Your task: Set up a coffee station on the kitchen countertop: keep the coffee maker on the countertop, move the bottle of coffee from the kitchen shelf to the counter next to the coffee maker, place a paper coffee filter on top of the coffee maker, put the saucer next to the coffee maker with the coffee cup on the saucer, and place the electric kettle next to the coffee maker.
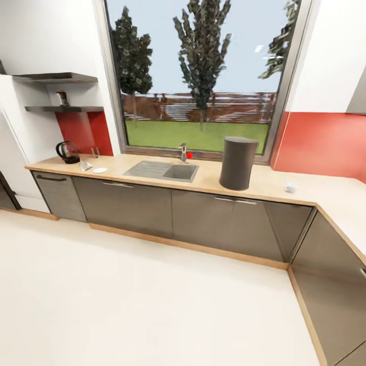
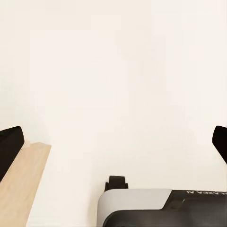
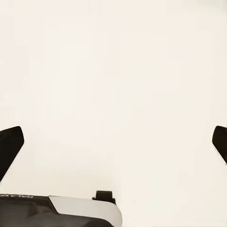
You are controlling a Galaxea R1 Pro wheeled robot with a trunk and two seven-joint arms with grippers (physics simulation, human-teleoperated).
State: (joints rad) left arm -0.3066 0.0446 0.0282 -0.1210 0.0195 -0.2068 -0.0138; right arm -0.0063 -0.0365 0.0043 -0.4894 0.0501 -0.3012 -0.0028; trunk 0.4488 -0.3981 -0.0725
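Coffee maker, a tall matte dark-grey cylinder with a flat top, stands on the light wood-look kitchen countertop just right of the inset grey sink, in front of the big window; the head view alone takes in the kitchen: at the counter's far left the electric kettle, rounded clear glass with black handle and base, sits below the dark kitchen shelf, on which the small bottle of coffee stands; just beside the kettle lies the paper coffee filter, thin, white and pointed, and next to it the flat round white saucer; the tiny white coffee cup is well apart from these, on the counter to the right of the coffee maker; a metal tap with a red spot rises behind the sink; grey cabinet fronts run under the worktop over a pale floor; the left wrist view looks down on that plain cream floor, with a strip of pale wood at one edge and the robot's grey-and-black base with a small caster; the left gripper is released, its two black fingertips spread wide with nothing between; the right wrist view gives the same bare floor and a corner of the base; the right gripper likewise stands wide apart and holds nothing
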